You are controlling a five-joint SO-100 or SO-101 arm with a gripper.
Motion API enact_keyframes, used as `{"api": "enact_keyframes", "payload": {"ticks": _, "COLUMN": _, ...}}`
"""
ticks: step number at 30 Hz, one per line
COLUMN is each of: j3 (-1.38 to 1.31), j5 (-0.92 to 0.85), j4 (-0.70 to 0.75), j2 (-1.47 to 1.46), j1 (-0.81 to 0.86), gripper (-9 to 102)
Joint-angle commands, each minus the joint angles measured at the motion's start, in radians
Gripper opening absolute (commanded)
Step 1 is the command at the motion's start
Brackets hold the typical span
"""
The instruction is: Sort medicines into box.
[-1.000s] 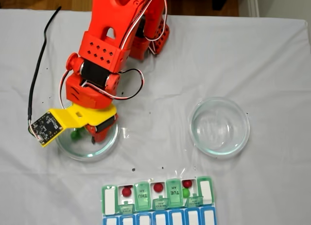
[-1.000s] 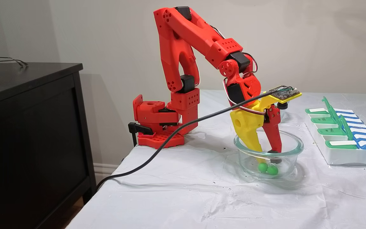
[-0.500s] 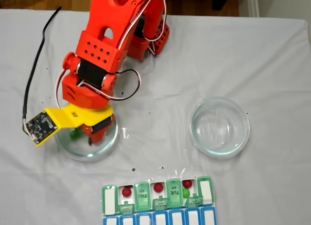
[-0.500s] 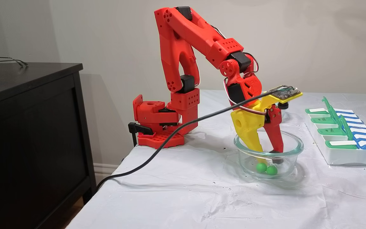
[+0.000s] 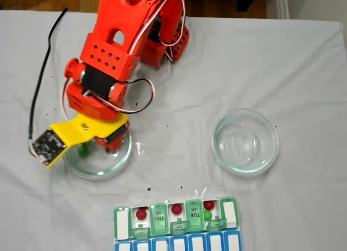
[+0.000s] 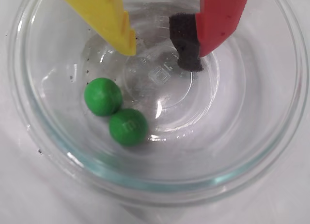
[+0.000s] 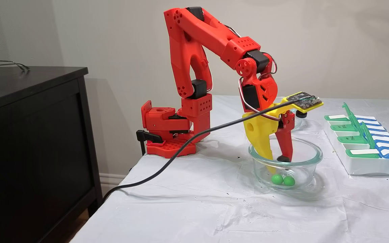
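With the jaws apart and empty inside the bowl [image 6: 271, 151], the gripper [image 6: 160, 52] sits beside the two green balls [image 6: 116, 110], not over them; shift toward the pair, straddle one ball only, lower to the glass, then close slowly, since it may roll; the box [image 5: 176, 221] waits well apart on the surface.

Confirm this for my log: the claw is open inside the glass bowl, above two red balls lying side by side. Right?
Not quite: the two balls are green, not red, as the wrist view shows. The rest holds: the claw is open inside the glass bowl, and the balls lie side by side, touching.
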Motion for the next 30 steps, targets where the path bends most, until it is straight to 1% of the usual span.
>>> {"api": "enact_keyframes", "payload": {"ticks": 1, "j3": -0.135, "j5": -0.043, "j4": 0.023, "j2": -0.002, "j1": 0.029, "gripper": 16}}
{"api": "enact_keyframes", "payload": {"ticks": 9, "j3": -0.218, "j5": -0.167, "j4": 0.041, "j2": -0.069, "j1": 0.08, "gripper": 18}}
{"api": "enact_keyframes", "payload": {"ticks": 11, "j3": -0.236, "j5": -0.219, "j4": 0.064, "j2": -0.091, "j1": 0.087, "gripper": 18}}
{"api": "enact_keyframes", "payload": {"ticks": 18, "j3": -0.337, "j5": -0.293, "j4": 0.127, "j2": -0.184, "j1": 0.114, "gripper": 21}}
{"api": "enact_keyframes", "payload": {"ticks": 22, "j3": -0.382, "j5": -0.298, "j4": 0.143, "j2": -0.218, "j1": 0.121, "gripper": 21}}
{"api": "enact_keyframes", "payload": {"ticks": 30, "j3": -0.396, "j5": -0.207, "j4": 0.084, "j2": -0.233, "j1": 0.112, "gripper": 21}}
